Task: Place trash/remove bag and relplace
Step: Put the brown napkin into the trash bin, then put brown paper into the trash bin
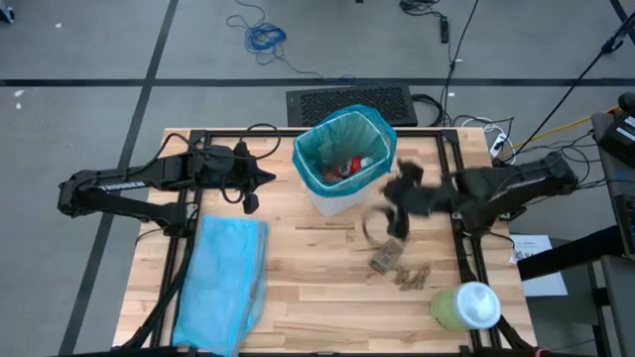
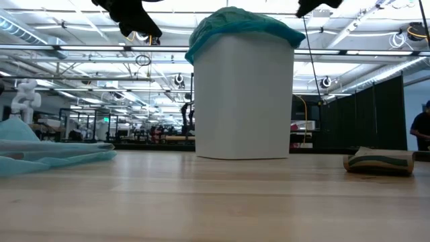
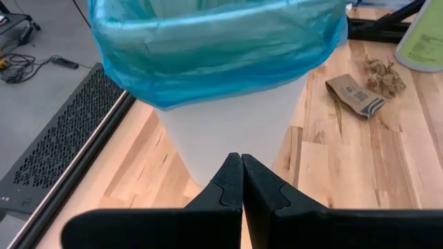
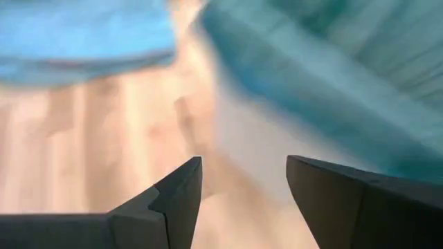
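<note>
The white bin (image 1: 342,193) stands at the table's far middle, lined with the teal bag (image 1: 345,149), whose rim folds over the bin's top. Some trash (image 1: 349,169) lies inside. More brown paper trash (image 1: 410,279) and a flattened brown piece (image 1: 385,260) lie on the wood near the bin's right. My left gripper (image 3: 242,181) is shut and hangs in the air left of the bin (image 3: 228,131). My right gripper (image 4: 242,183) is open with nothing between its fingers, above the table at the bin's near right side; it shows blurred in the high view (image 1: 394,198).
A pale sky-blue bag (image 1: 224,283) lies flat along the table's near left. A pale-green container with a white top (image 1: 466,305) stands at the near right corner. Bare wood lies between bag and scraps. A black keyboard (image 1: 349,103) sits beyond the far edge.
</note>
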`<state>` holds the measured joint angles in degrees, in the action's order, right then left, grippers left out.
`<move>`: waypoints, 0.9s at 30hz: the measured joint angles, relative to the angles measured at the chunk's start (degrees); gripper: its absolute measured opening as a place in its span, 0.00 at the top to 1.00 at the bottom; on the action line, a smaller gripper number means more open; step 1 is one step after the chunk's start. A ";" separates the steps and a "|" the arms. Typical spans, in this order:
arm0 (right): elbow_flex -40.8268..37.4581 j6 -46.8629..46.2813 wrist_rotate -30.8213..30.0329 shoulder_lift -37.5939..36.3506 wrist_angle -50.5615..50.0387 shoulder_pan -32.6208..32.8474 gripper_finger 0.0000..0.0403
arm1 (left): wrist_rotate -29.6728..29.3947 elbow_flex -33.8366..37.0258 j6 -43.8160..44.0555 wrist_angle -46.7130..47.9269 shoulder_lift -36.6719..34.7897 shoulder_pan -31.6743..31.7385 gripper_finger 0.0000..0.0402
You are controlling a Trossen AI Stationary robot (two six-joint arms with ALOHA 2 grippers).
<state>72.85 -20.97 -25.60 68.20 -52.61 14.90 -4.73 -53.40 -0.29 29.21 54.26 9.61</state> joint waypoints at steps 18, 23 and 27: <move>-25.96 -32.65 5.74 9.83 16.20 17.64 0.50 | -0.07 -0.01 1.49 0.32 0.00 0.00 0.99; -25.03 -31.78 9.40 16.93 20.52 18.16 0.50 | -0.08 -0.01 1.49 0.50 0.00 0.02 0.99; -23.47 -31.94 11.12 22.32 19.94 18.17 0.50 | -0.09 -0.01 1.46 0.48 0.01 0.00 0.99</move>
<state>49.38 -52.91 -14.48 90.52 -32.67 33.07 -4.82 -53.41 1.17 29.69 54.27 9.61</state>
